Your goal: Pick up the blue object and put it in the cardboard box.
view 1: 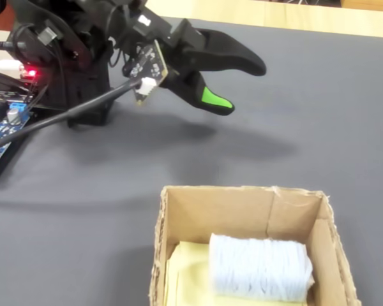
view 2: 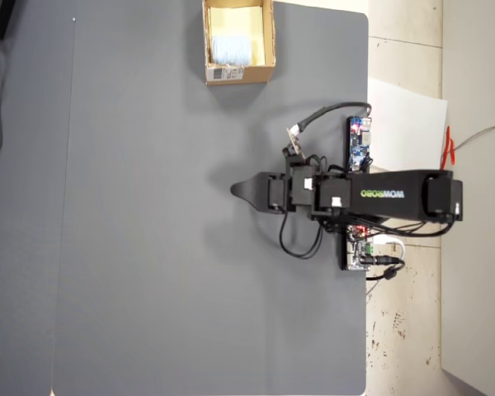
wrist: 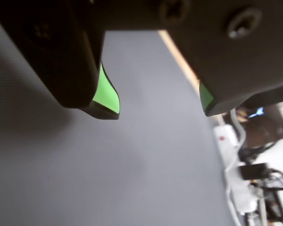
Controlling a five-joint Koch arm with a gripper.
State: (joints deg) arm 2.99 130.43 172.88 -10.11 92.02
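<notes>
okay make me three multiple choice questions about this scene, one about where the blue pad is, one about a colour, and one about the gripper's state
1. Where is the blue object?
A. inside the cardboard box
B. on the mat beside the box
C. between the jaws

2. What colour are the gripper's inner pads?
A. red
B. green
C. yellow

3. How is the gripper?
A. shut on the pad
B. open and empty
C. shut on nothing

Answers: 1 A, the fixed view shows it lying on the box floor. 2 B, green shows on both jaws in the wrist view. 3 B, only bare mat shows through the gap.
</notes>
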